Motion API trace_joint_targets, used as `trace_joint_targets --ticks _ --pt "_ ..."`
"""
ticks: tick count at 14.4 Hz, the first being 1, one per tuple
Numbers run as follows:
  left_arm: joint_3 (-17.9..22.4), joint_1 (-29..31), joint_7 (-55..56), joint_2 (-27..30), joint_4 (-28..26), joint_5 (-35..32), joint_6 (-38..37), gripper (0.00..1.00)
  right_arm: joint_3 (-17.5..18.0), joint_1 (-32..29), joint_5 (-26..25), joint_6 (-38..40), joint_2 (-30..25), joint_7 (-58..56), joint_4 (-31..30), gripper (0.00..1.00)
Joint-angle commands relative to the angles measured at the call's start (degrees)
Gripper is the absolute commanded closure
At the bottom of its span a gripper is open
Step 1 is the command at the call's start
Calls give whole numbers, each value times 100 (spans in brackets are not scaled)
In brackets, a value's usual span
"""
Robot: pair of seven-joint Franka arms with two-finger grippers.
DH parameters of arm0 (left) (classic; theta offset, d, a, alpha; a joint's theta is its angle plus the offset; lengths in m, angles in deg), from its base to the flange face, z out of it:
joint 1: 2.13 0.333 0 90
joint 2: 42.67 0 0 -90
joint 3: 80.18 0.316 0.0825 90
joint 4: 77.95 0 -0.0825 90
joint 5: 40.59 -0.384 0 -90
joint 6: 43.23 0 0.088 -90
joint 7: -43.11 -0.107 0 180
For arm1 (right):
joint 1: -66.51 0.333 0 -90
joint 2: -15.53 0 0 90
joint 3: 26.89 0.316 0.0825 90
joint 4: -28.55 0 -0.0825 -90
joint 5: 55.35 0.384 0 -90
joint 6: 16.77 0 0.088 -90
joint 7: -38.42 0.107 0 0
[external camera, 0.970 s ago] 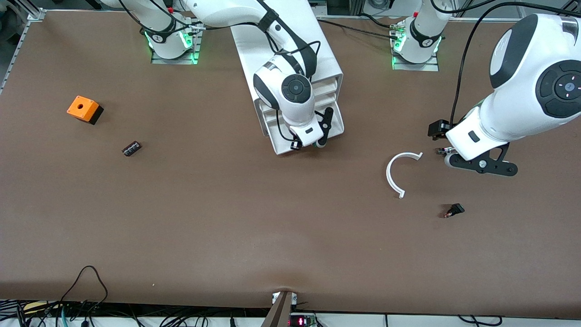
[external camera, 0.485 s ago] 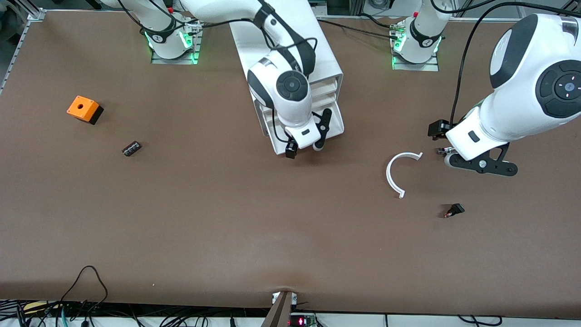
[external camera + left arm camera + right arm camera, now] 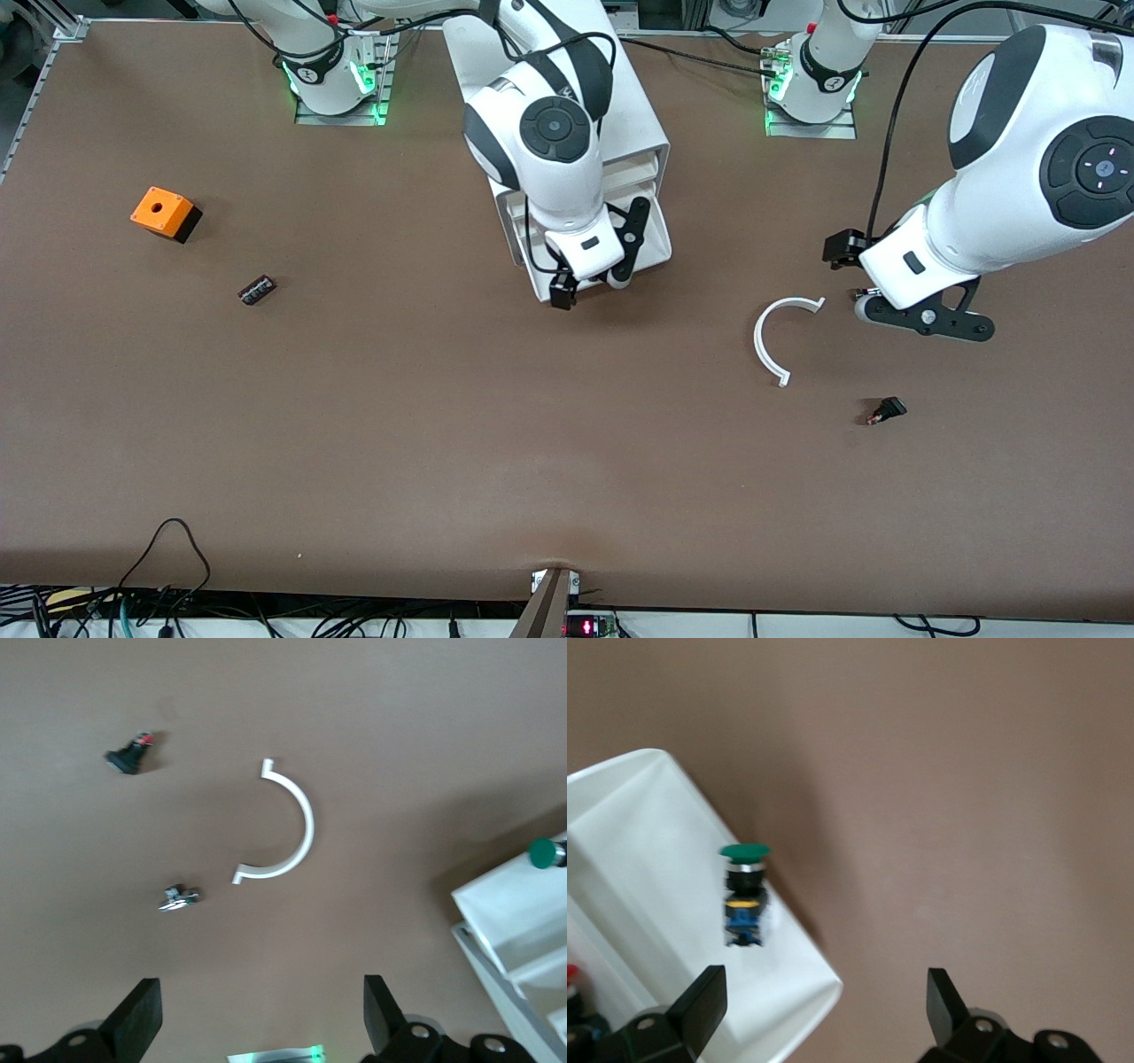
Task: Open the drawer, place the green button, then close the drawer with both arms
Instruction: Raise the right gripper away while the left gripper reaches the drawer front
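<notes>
The right claw (image 3: 592,282) hangs open and empty over the pulled-out drawer (image 3: 651,239), where the button (image 3: 744,895) lies. Closing the drawer falls to both arms; the left claw (image 3: 921,315), open too, waits over the desk (image 3: 443,425).

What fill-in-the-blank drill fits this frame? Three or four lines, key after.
1. The button with the green cap lies in the open ____ of the cabinet.
2. The right hand is over the drawer with its fingers ____.
3. The left hand is open above the white ____ piece.
4. The orange box sits toward the ____ arm's end of the table.

Missing words: drawer; open; curved; right
</notes>
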Motion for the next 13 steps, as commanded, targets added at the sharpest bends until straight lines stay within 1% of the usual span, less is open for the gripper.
trace_joint_targets --ticks 1,3,4,6,7,8,11,13 --pt "21 -29 51 -157 30 155 169 0 -220 5 170 171 -344 -26 11 0" --pt "12 -64 68 -429 3 164 704 0 -483 5 249 547 -433 -26 20 0" --pt "3 -220 225 -552 3 155 994 0 -597 5 319 645 -555 -26 20 0" --pt "3 -449 672 -903 3 172 1460 0 -642 -248 608 690 -766 -17 11 0" --pt "3 -616 875 -1053 3 259 1732 0 -642 -424 801 690 -863 -9 2 0" --pt "12 -713 1077 -1185 3 391 1987 0 -642 -556 864 690 -916 0 -6 0" --pt "12 -986 1797 -1519 -6 751 2630 0 -1010 -671 873 673 -917 376 2 0" --pt "12 -1284 2403 -1721 3 814 2877 0 -1020 -977 873 646 -908 545 -67 0"
